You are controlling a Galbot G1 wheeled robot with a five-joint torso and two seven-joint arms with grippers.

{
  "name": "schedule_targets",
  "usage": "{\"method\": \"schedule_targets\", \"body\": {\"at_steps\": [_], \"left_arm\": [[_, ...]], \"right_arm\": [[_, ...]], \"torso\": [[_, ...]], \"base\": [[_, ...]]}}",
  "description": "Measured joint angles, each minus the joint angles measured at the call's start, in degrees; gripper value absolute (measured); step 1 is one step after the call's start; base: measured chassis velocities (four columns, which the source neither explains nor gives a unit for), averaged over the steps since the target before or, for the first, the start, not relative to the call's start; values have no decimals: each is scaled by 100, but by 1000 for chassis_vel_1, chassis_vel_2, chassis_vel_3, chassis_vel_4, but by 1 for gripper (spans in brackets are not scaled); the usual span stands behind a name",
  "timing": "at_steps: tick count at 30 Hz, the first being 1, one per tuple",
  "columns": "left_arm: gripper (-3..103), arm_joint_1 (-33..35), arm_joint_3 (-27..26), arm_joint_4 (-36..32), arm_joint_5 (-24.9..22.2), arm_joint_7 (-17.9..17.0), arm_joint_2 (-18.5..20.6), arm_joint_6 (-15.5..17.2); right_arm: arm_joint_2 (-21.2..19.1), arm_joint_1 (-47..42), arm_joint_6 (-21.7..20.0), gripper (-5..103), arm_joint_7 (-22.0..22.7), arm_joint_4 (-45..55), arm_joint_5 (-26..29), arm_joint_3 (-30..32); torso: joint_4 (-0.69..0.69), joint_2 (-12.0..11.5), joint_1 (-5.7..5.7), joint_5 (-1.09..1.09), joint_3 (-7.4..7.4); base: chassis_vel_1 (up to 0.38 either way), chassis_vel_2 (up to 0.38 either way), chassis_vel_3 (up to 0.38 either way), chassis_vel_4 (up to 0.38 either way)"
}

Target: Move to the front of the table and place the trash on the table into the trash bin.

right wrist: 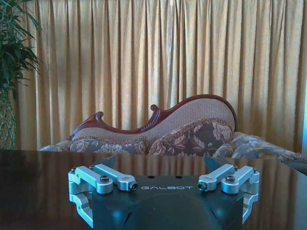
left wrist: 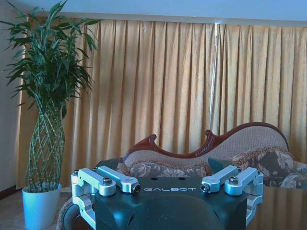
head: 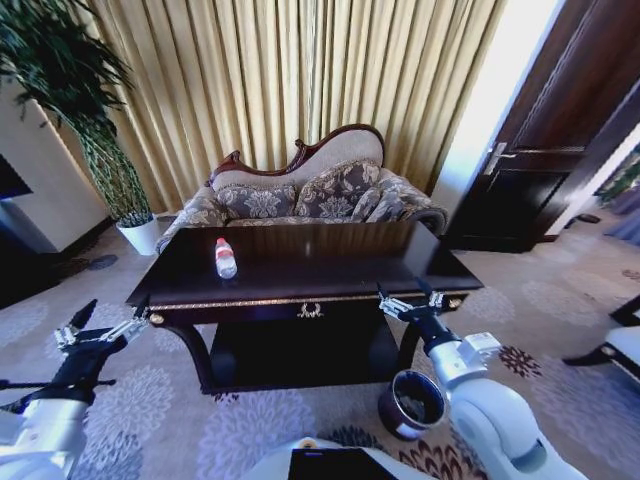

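The dark glossy table (head: 350, 272) with gold trim stands right in front of me. On its left half lies the trash I can see, a clear plastic bottle (head: 226, 258) with a red cap and white label. The small round dark trash bin (head: 412, 403) sits on the carpet at the table's front right leg. My right gripper (head: 408, 295) (right wrist: 168, 186) is open at the table's front right edge, a little above the top (right wrist: 38, 182). My left gripper (head: 112, 318) (left wrist: 169, 188) is open and empty, just off the table's front left corner.
A patterned sofa (head: 300, 195) stands behind the table before gold curtains. A tall plant in a white pot (head: 140, 235) is at the back left. A dark door (head: 545, 150) is at the right, and a chair edge (head: 620, 345) is at the far right.
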Motion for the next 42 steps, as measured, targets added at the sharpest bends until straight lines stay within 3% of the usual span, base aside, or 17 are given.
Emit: {"method": "schedule_targets", "body": {"at_steps": [5,10,14,20,25,29,30,32,39,42], "left_arm": [[100,7,11,0,0,18,-27,-74],[100,11,22,-3,1,34,-73,-115],[100,41,27,-6,30,29,-185,-120],[100,82,33,-7,89,-6,-310,-138],[100,25,35,-7,75,-454,-196,88],[100,-236,51,-9,-218,-1192,545,547],[100,-236,51,-9,-218,-1192,545,547],[100,-372,90,-9,-444,-1517,1105,735],[100,-553,293,-10,-948,-1854,1669,1032],[100,-767,373,-10,-1318,-2380,2149,1272]], "right_arm": [[-94,-22,131,100,15,66,7,-67],[-444,81,115,100,119,163,356,-194],[-1051,500,-32,100,225,171,960,-524],[-1480,798,-47,100,241,102,1152,-825],[-1594,1021,-46,100,292,-7,1269,-950],[-1747,1084,37,100,613,-101,1459,-875],[-1747,1084,37,100,613,-101,1459,-875],[-1804,1133,144,100,895,-270,1534,-764],[-1824,1262,212,100,1177,-488,1641,-486],[-1777,1258,214,100,1306,-577,1853,-287]], "torso": [[-2,-2,5,-1,1],[0,-1,1,-1,-1],[0,4,-7,1,-4],[0,2,-3,0,-1],[2,0,0,0,0],[-1,2,-2,-2,-1],[-1,2,-2,-2,-1],[-3,1,-1,0,-1],[0,1,-1,-1,-1],[0,1,-2,-1,-1]], "base": [[-144,134,138,-153],[-6,8,11,-9],[13,-27,-18,22],[5,-9,-6,6],[0,0,0,0],[0,0,0,0],[0,0,0,0],[0,0,0,0],[0,0,0,0],[0,0,0,0]]}}
